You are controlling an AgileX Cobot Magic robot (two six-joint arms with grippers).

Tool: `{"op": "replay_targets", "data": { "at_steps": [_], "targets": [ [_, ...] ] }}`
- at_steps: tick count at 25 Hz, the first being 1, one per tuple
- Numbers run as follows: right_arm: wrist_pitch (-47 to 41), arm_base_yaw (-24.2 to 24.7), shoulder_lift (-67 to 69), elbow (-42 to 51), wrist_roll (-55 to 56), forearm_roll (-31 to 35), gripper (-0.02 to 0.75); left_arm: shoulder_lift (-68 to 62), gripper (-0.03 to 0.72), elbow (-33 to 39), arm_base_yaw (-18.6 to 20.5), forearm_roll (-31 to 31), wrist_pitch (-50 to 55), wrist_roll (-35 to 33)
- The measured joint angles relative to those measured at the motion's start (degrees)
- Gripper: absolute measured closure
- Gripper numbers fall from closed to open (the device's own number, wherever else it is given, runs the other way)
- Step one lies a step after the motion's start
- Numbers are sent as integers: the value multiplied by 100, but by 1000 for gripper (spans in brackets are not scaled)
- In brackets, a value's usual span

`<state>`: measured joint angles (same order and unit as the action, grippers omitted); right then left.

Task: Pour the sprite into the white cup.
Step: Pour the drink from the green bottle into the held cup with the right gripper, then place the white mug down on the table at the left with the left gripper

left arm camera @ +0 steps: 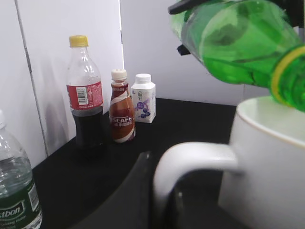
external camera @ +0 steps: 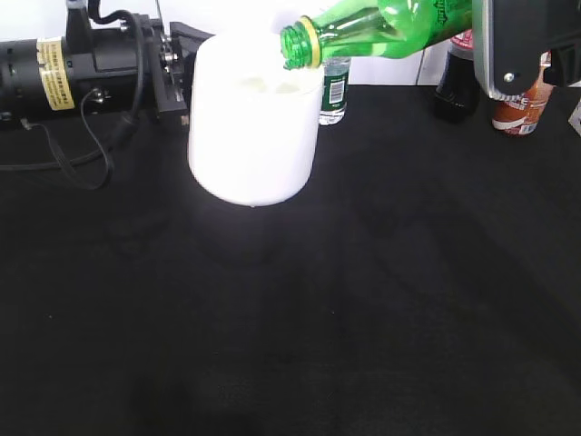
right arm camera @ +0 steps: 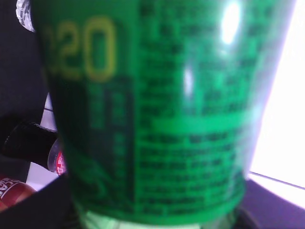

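Tilted steeply, mouth down, over the white cup (external camera: pixel 254 127): the sprite (external camera: pixel 381 27), its open neck with the yellow ring just above the cup's rim. Gripped around the labelled body by the right hand (external camera: pixel 517 45), the label filling the right wrist view; fingertips hidden behind the bottle, so the clamp only inferred from the bottle hanging in the air. Cup raised above the black worktop (external camera: pixel 363 318), seemingly held by the left hand (external camera: pixel 177 68) on its far left side; handle large in the left wrist view, the hand's closing hard to make out there. Along the back wall: cola bottle (left arm camera: pixel 86 100), brown coffee bottle (left arm camera: pixel 121 107), small white carton (left arm camera: pixel 143 98), clear water bottle (left arm camera: pixel 16 191).
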<state>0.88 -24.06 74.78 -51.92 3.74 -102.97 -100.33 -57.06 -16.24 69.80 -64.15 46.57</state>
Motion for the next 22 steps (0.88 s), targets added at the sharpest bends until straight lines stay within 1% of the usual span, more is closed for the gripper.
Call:
{"op": "replay_targets", "data": {
  "at_steps": [3,6,7,9,12,13,14,16,17,18,19,20,22],
  "targets": [
    [0,0,0,0,-5,167,362,0,654,0,0,-14,-6,0],
    [-11,0,0,0,-62,916,362,0,654,0,0,-154,-103,21],
    [-88,0,0,0,-64,1313,362,0,654,0,0,-173,-131,21],
    [2,0,0,0,-64,1658,362,0,654,0,0,-200,-131,10],
    [183,0,0,0,-69,2652,362,0,654,0,0,-239,-131,-28],
    [223,0,0,0,-69,2881,362,0,654,0,0,-239,-131,-37],
    [256,0,0,0,11,3972,362,0,654,0,0,-239,-131,-50],
    [437,0,0,0,116,5795,362,0,654,0,18,-239,-131,-63],
    [611,0,0,0,232,6643,362,0,654,0,42,-241,-131,-63],
    [695,0,0,0,435,7327,362,0,654,0,100,-218,-138,-63],
    [768,0,0,0,766,7878,362,0,654,0,182,-182,-145,-80],
    [891,0,0,0,1126,8113,362,0,654,0,299,-143,-149,-103],
    [1351,0,0,89,1844,8245,362,0,654,0,544,-56,-149,-129]
  ]
}}
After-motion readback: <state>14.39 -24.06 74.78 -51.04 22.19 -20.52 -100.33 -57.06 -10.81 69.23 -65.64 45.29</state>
